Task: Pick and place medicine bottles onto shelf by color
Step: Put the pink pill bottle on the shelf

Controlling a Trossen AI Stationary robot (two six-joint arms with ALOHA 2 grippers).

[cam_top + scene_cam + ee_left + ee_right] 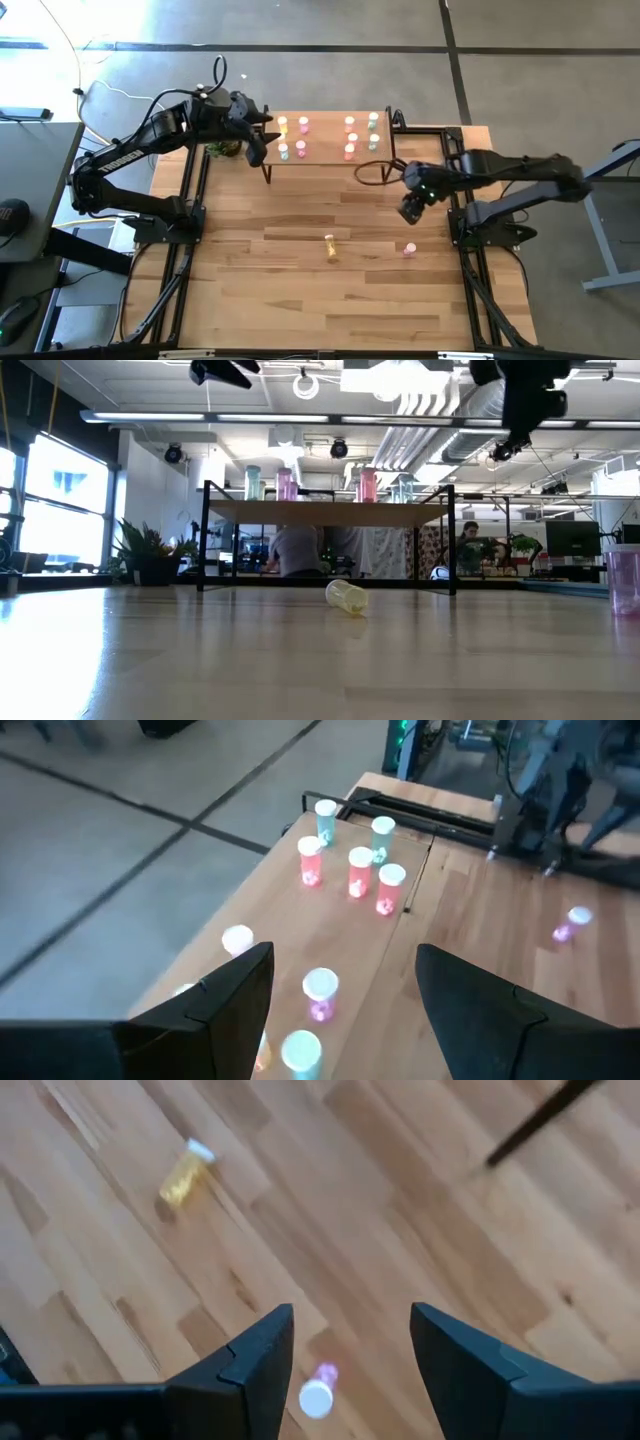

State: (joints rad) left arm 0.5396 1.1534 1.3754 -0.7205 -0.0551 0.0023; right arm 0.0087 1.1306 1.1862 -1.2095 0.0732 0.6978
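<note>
Evidently lining up a pickup, the right gripper (352,1342) hovers, fingers spread, above the pink bottle (318,1390) on the worktop (300,280); the left gripper (345,982), fingers apart, hangs over the shelf (325,160) holding sorted bottles.

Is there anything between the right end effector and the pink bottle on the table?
Nothing visible. The right end effector hangs open above the table, and the pink bottle stands upright just below its fingers with only bare wood around it. The yellow bottle lies on its side, well apart.
</note>
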